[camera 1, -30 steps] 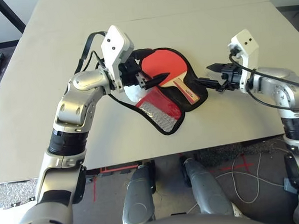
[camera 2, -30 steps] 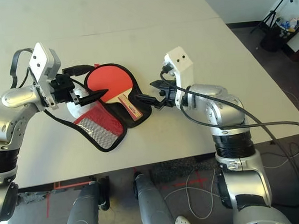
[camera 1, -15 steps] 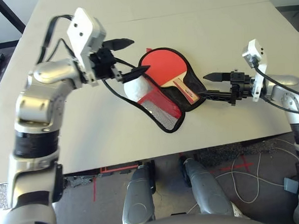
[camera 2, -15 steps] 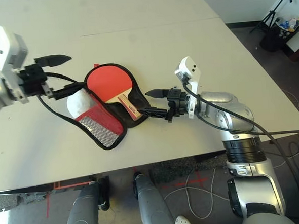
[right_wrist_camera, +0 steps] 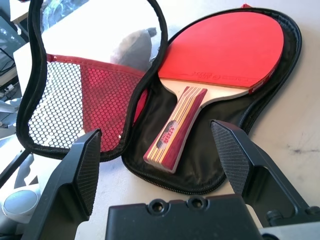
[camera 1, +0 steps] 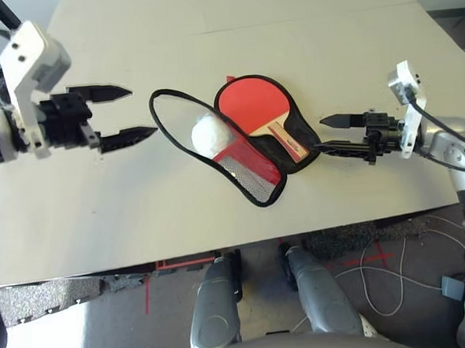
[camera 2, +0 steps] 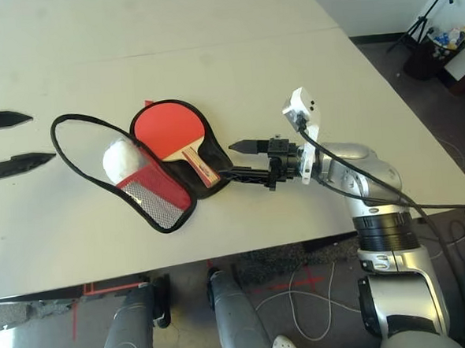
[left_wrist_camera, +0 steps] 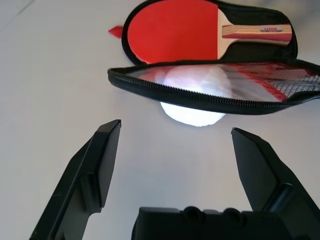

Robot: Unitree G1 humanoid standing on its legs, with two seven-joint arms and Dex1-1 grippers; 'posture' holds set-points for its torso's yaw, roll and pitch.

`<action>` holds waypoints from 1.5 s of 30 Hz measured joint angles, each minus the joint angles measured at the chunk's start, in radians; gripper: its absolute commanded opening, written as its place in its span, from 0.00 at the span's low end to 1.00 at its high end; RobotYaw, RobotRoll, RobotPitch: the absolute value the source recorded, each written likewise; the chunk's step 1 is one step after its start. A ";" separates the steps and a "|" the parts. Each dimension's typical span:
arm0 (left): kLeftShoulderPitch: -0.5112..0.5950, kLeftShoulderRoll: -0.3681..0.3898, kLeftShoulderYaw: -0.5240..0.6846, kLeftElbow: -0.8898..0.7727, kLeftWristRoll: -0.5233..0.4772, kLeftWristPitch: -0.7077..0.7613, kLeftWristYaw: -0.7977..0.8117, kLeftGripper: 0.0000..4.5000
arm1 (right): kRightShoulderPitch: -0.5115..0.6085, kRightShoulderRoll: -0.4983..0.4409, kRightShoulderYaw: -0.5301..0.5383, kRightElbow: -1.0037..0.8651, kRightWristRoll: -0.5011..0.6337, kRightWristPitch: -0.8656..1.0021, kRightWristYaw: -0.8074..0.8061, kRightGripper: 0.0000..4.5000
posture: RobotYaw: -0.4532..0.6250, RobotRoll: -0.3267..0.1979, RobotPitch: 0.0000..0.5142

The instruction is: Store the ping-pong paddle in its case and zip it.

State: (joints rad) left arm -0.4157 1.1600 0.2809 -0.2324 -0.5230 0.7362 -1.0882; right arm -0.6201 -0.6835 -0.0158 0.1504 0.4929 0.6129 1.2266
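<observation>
Both tools, left (camera 1: 126,113) and right (camera 1: 334,133), gape empty beside the unzipped case (camera 1: 259,190) cradling the red-faced paddle (camera 1: 257,108).

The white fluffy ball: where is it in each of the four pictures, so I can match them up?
Left eye view: the white fluffy ball lies mid-table, left of the ping-pong paddle.
Right eye view: ball left of centre.
Left wrist view: ball at centre, behind the zipper edge of the case.
Right wrist view: ball near the top, in shadow.
Shared landmark: the paddle's red face, beside the ball.
</observation>
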 measured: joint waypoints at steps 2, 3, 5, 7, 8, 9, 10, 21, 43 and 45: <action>0.009 -0.010 -0.004 -0.018 -0.009 0.005 0.011 1.00 | -0.009 0.000 -0.001 0.014 0.000 -0.005 0.000 0.99 | 0.46 0.62 0.48; 0.010 -0.014 -0.007 -0.023 -0.010 0.006 0.016 1.00 | -0.009 0.000 -0.002 0.016 0.000 -0.008 0.000 0.99 | 0.45 0.62 0.48; 0.009 -0.025 -0.016 -0.028 -0.015 0.008 0.024 1.00 | -0.009 -0.002 -0.002 0.017 0.000 -0.009 0.000 0.99 | 0.44 0.62 0.49; -0.003 -0.052 -0.036 -0.043 -0.026 0.018 0.035 1.00 | -0.009 -0.010 -0.007 0.019 0.000 -0.010 -0.002 0.99 | 0.43 0.62 0.49; -0.017 -0.072 -0.054 -0.050 -0.033 0.023 0.042 1.00 | -0.009 -0.012 -0.011 0.019 0.000 -0.011 -0.004 0.99 | 0.43 0.62 0.49; -0.034 -0.095 -0.073 -0.059 -0.039 0.033 0.050 1.00 | -0.008 -0.015 -0.014 0.019 0.000 -0.011 -0.007 0.99 | 0.42 0.62 0.49; -0.059 -0.126 -0.092 -0.069 -0.052 0.050 0.064 1.00 | -0.007 -0.017 -0.018 0.019 0.000 -0.010 -0.011 0.99 | 0.42 0.62 0.49; -0.365 -0.604 -0.344 -0.052 -0.085 0.074 0.237 1.00 | -0.017 -0.039 -0.065 0.107 -0.001 -0.012 -0.061 0.99 | 0.38 0.62 0.48; -0.297 -0.555 -0.413 0.001 0.003 -0.064 0.137 1.00 | -0.090 -0.102 -0.117 0.329 -0.057 -0.077 -0.078 0.99 | 0.38 0.62 0.49; -0.297 -0.553 -0.412 -0.001 0.003 -0.063 0.136 1.00 | -0.101 -0.102 -0.115 0.338 -0.056 -0.044 -0.064 0.99 | 0.38 0.62 0.49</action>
State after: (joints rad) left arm -0.7122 0.6066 -0.1310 -0.2332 -0.5203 0.6729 -0.9520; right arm -0.7211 -0.7857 -0.1311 0.4882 0.4370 0.5690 1.1621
